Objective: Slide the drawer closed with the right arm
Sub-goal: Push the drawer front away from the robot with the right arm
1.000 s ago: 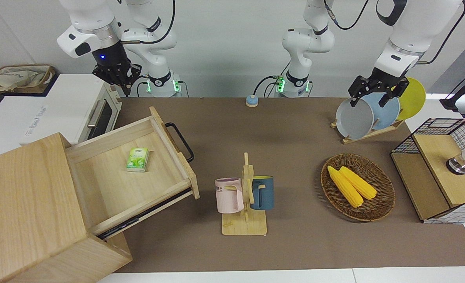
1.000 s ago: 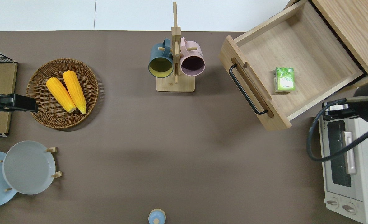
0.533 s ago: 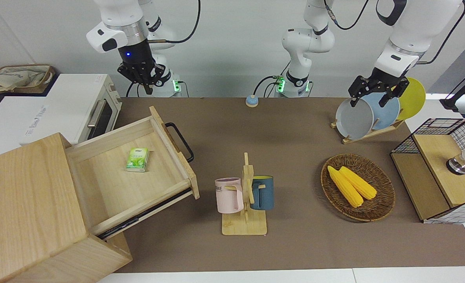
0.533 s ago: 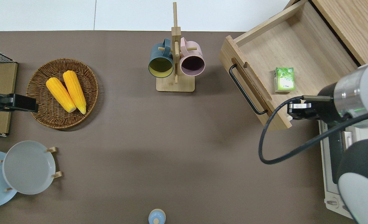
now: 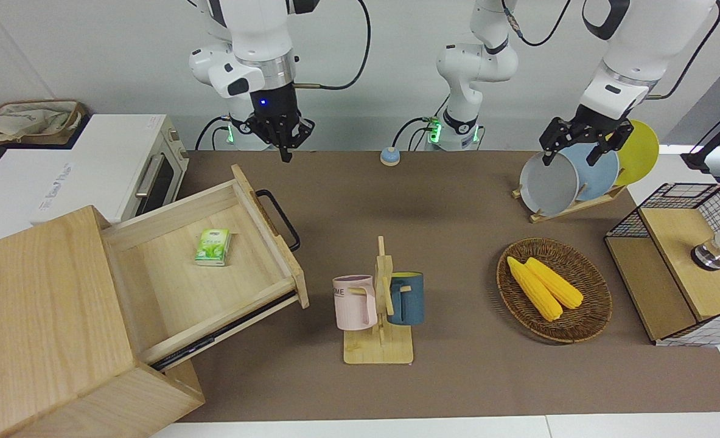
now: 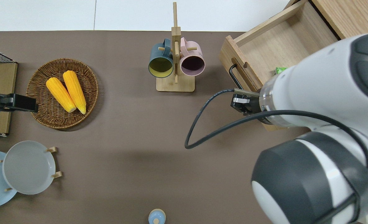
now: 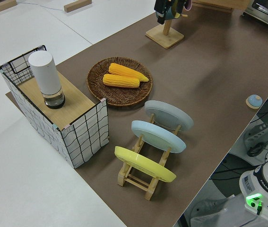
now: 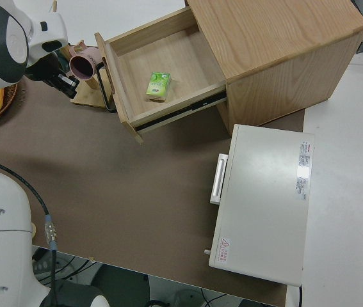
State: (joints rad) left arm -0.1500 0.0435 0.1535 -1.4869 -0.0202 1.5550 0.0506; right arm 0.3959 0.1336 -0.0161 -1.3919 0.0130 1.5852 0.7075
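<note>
Approach stage of the closing job: right hand [image 5: 285,146] raised over the tabletop [image 5: 445,201] just beside the drawer [image 5: 171,286] front and its black bar handle [image 5: 280,219], touching neither; width of its opening impossible to tell from these views. Drawer pulled well out of the pale wooden cabinet [image 5: 37,304] at the right arm's end of the tabletop, front panel angled toward the middle. Judged next: descent to the level of the front panel, contact set flat against the wood or the bar, then a steady push along the slide line into the cabinet, square enough to avoid jamming the runners. Left hand [image 5: 583,140] parked. Count on show: one drawer, one cabinet, one green carton [image 5: 213,247] lying inside the drawer; two mugs, pink [image 5: 355,302] and blue [image 5: 406,298], on one wooden stand [image 5: 379,350]; two corn cobs [image 5: 545,286] in one wicker basket [image 5: 579,334]; three plates [image 5: 548,182] in one rack; one toaster oven [image 5: 92,164]; one wire-mesh shelf unit [image 5: 676,286].
</note>
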